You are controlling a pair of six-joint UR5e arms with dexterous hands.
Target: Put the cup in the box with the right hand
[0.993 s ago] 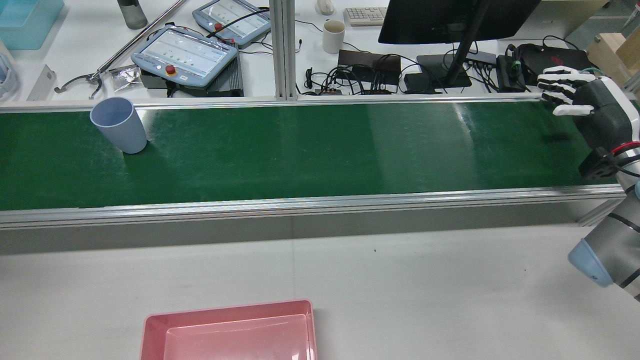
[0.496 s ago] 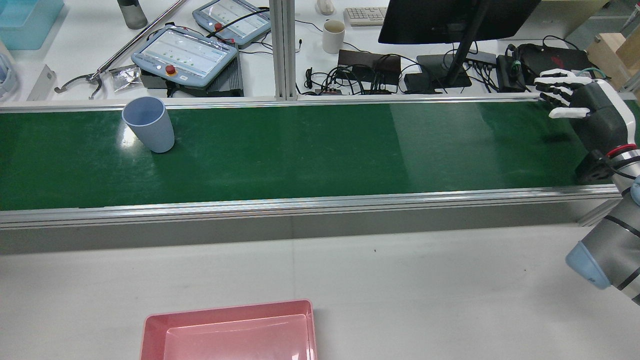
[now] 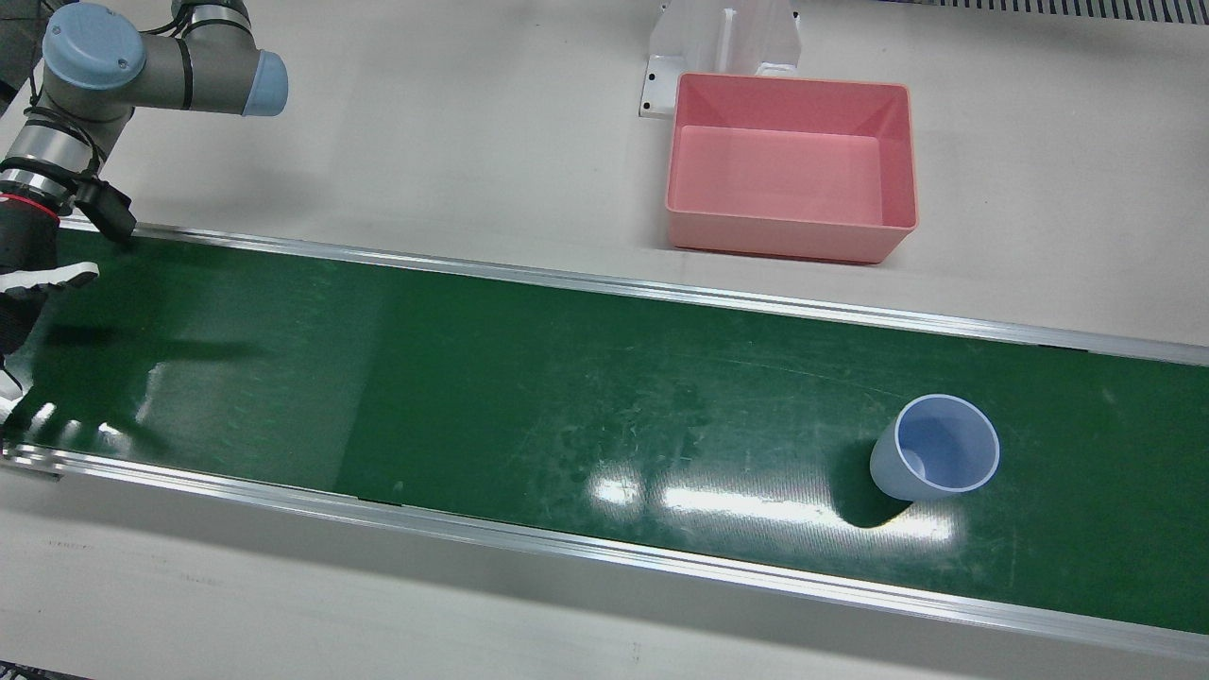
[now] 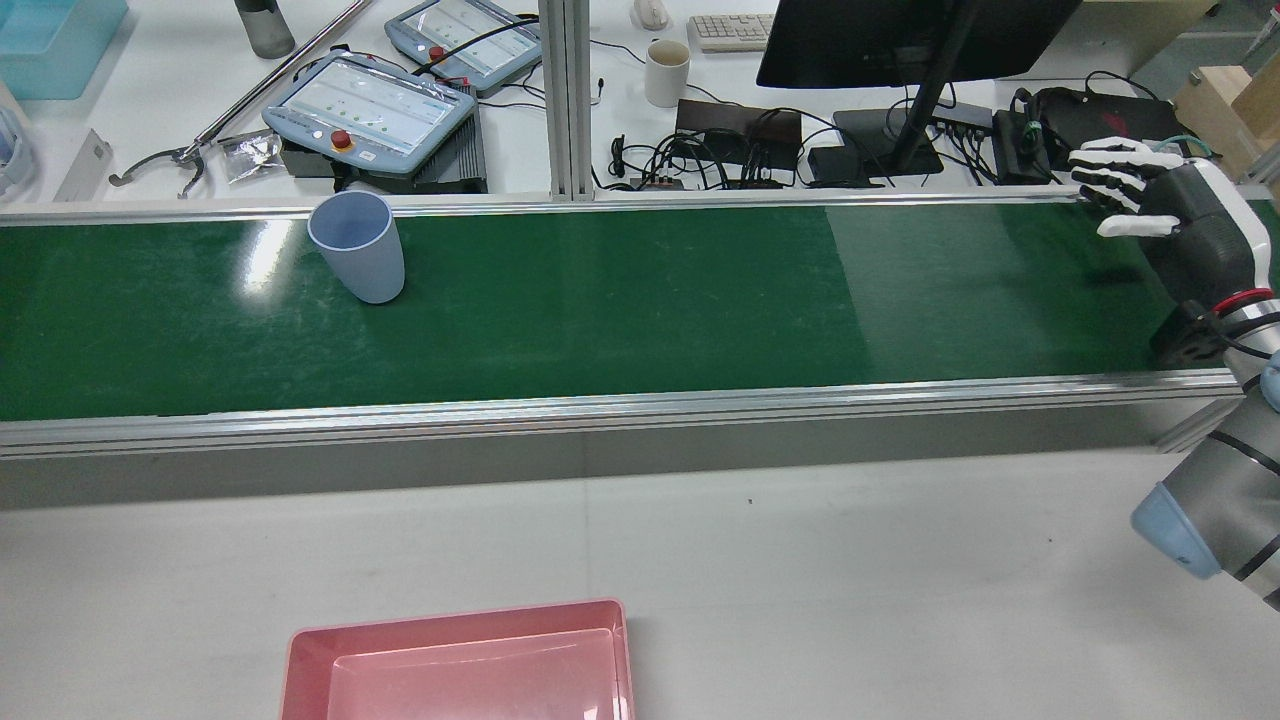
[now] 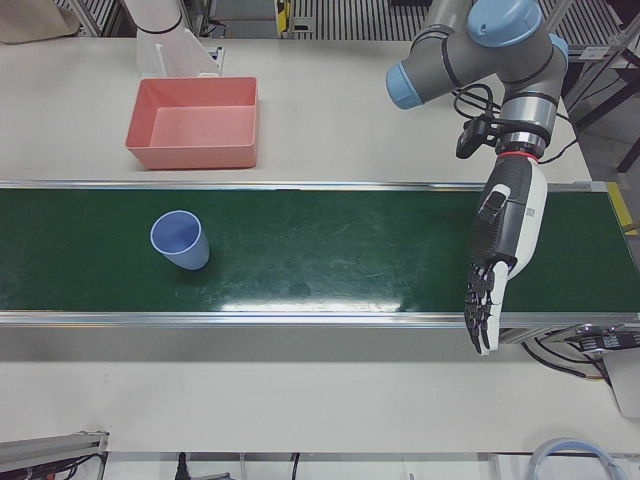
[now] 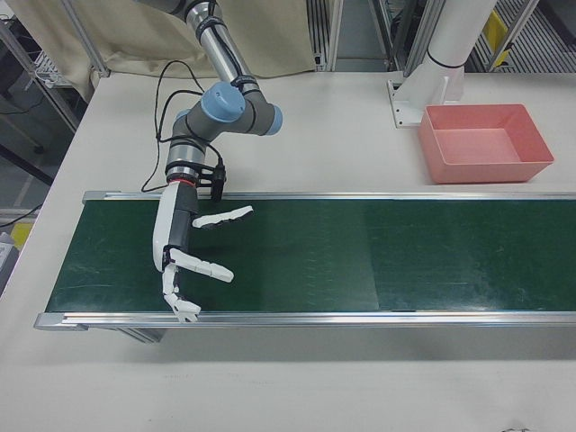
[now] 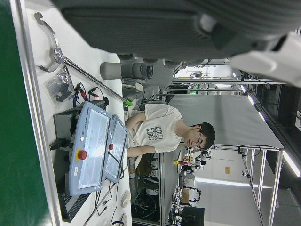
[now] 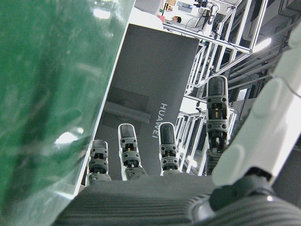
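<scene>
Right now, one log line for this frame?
cup: upright on belt, free | right hand: open, far end | box: empty

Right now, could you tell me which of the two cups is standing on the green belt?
The pale blue cup, upright on the green belt. The white mug stands off it, on the desk beyond, near the keyboard.

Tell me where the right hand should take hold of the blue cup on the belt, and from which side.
Likely around its side wall, about mid-height, coming level from the side. The blue cup stands upright and mouth up on the green belt, tapering downward, with no handle showing. The right hand waits open at the belt's far end.
</scene>
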